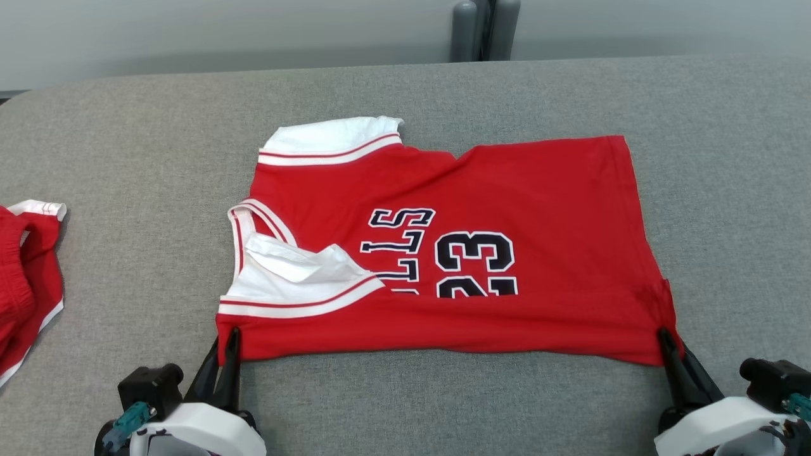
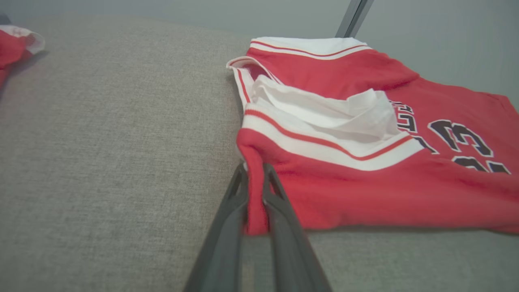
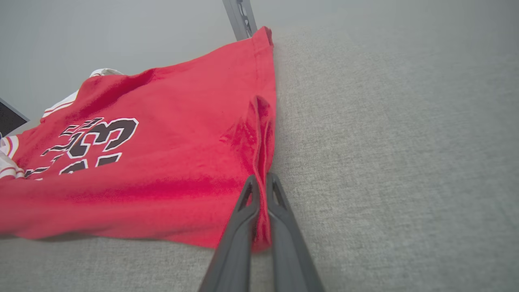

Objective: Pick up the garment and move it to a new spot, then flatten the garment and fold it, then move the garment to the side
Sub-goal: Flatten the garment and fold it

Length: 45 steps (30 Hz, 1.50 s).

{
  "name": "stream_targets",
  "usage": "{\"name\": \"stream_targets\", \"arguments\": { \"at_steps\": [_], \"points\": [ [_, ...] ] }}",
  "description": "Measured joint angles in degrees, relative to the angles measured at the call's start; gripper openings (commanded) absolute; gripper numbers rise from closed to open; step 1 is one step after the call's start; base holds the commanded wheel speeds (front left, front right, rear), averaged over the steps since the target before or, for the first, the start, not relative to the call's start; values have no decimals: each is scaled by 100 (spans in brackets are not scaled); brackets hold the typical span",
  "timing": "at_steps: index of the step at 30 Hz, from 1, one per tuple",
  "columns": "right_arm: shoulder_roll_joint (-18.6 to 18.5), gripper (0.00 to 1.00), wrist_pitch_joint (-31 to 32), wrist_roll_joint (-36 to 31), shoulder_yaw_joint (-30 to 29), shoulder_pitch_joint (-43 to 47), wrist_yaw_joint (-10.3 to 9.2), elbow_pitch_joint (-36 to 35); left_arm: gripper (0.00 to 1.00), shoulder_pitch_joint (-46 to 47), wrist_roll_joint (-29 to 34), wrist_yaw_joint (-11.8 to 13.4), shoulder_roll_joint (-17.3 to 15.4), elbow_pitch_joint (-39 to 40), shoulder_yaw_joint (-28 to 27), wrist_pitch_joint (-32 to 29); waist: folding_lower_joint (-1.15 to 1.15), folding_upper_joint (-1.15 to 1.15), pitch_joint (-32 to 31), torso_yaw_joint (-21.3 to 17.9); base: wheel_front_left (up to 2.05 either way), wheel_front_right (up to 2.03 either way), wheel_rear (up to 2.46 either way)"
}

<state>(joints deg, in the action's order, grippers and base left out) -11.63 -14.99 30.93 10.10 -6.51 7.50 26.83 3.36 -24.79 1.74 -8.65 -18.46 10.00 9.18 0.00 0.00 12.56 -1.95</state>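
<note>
The garment [image 1: 507, 190] is a red basketball jersey with white trim and a black "23", lying folded on the grey cloth table, its near edge turned over. My left gripper [image 1: 231, 334] is shut on the garment's near left corner; in the left wrist view the gripper [image 2: 254, 168] pinches a ridge of the garment [image 2: 365, 190] between its dark fingers. My right gripper [image 1: 664, 334] is shut on the near right corner; in the right wrist view the gripper [image 3: 261, 180] clamps a bunched fold of the garment [image 3: 162, 162].
A second red-and-white garment [image 1: 25, 278] lies at the table's left edge, also seen in the left wrist view [image 2: 12, 44]. A dark post [image 1: 485, 28] stands behind the far edge. Grey table surface [image 1: 728, 190] lies open on all sides of the jersey.
</note>
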Motion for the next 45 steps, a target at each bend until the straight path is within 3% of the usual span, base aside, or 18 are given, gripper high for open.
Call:
{"name": "stream_targets", "arguments": {
  "at_steps": [10, 17, 18, 19, 20, 32, 45],
  "points": [
    [-153, 0, 85, 125, -380, 872, 3, -49, 0, -1146, 31, 291, 8, 1006, 174, -296, 0, 0, -407, 122, 0, 0, 0],
    [-23, 0, 144, 80, -597, 1293, 2, -98, 0, -1588, -52, 358, 37, 1117, 307, -528, 0, 0, -643, 193, 0, 0, 0],
    [18, 29, 159, 79, -615, 1346, 1, -111, 0, -1601, -56, 354, 43, 1098, 337, -592, 0, 0, -671, 203, 0, 0, 0],
    [62, 76, 186, 54, -604, 1398, 1, -145, 42, -1601, -68, 358, 54, 1091, 348, -626, 0, 0, -693, 207, 0, 0, 0],
    [105, 100, 185, 26, -598, 1415, 0, -179, 100, -1602, -98, 390, 56, 1066, 346, -698, 0, 0, -712, 199, 0, 0, 0],
    [136, 100, 77, -612, -899, 1026, -1, -1300, 100, -1156, 293, 608, -162, 1537, 260, -314, 0, 0, -725, 58, 0, 0, 0],
    [377, 100, 436, -928, -1089, 1071, -1, -2093, 100, -945, 359, 775, -325, 1862, 197, -519, 0, 0, -620, 7, 0, 0, 0]
  ]
}}
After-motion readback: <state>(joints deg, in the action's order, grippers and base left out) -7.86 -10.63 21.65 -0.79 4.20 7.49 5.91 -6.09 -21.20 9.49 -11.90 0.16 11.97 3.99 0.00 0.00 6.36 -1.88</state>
